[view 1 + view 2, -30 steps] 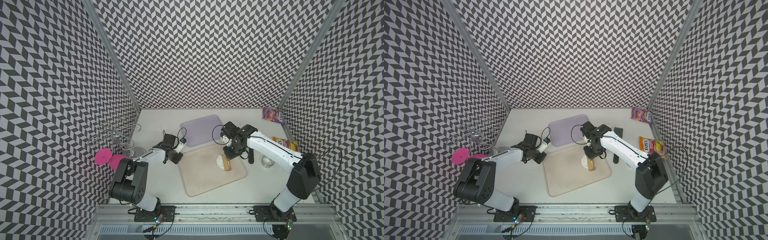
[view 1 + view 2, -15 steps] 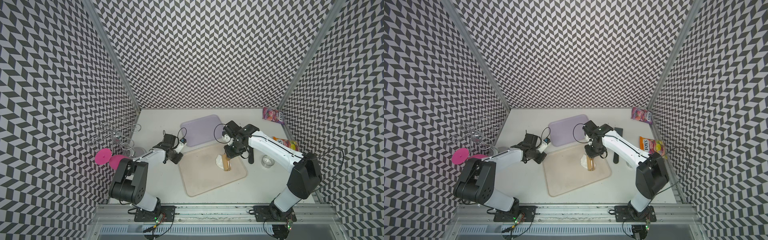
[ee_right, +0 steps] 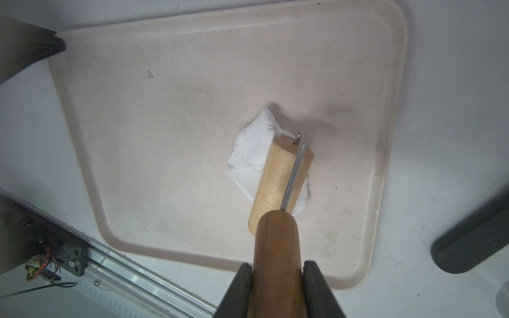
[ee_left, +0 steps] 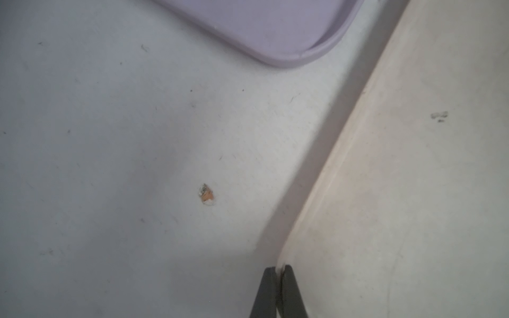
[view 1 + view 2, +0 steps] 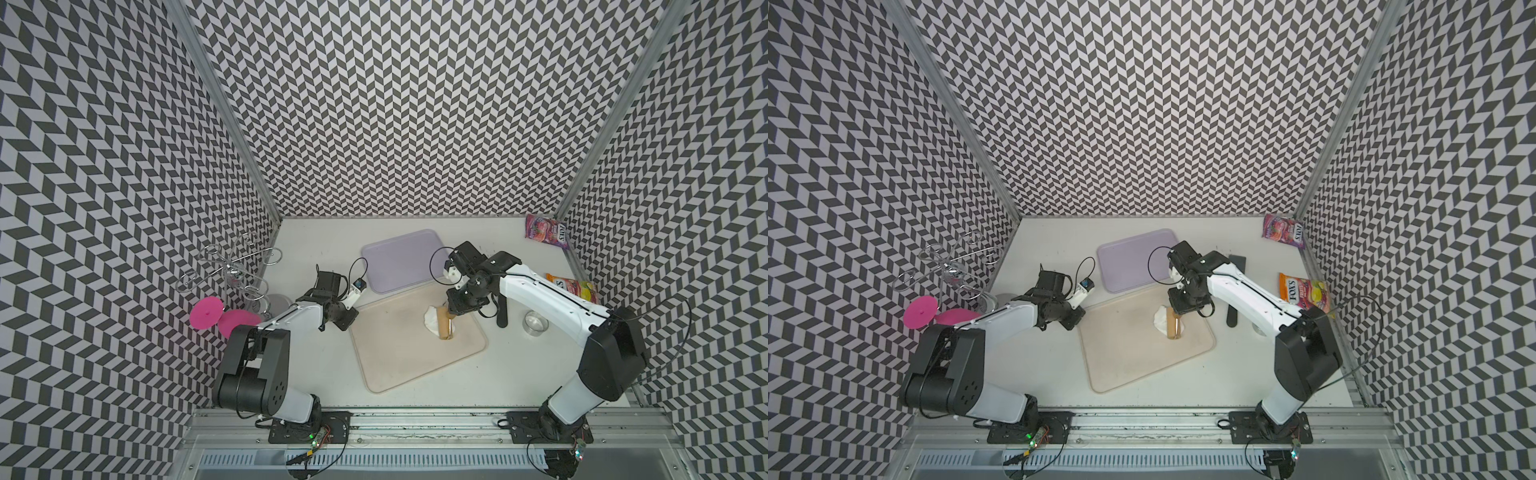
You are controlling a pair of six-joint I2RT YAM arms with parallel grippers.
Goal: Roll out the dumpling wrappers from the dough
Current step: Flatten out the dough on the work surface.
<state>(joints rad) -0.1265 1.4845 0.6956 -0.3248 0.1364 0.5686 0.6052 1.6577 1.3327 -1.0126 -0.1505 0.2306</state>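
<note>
The dough (image 3: 249, 154) is a soft white lump on the beige tray (image 3: 165, 137), seen in both top views (image 5: 431, 324) (image 5: 1160, 321). A wooden roller (image 3: 278, 176) lies across it and covers part of it. My right gripper (image 3: 278, 264) is shut on the roller's brown handle (image 3: 276, 242) and hangs over the tray's far right part (image 5: 455, 309). My left gripper (image 4: 278, 268) is shut on the rim of the beige tray (image 4: 413, 192), at its far left corner (image 5: 348, 322). No dumpling wrappers are in view.
A lavender tray (image 5: 399, 259) lies behind the beige one. A black bar (image 5: 501, 311) and a small clear dish (image 5: 535, 322) lie to the right, with candy bags (image 5: 546, 230) (image 5: 573, 286) by the right wall. A wire rack (image 5: 230, 270) and pink discs (image 5: 205, 311) stand at the left.
The right wrist has shifted a little to the right while the roller stays on the dough. The left arm has moved a little to the left, pulling the beige tray with it.
</note>
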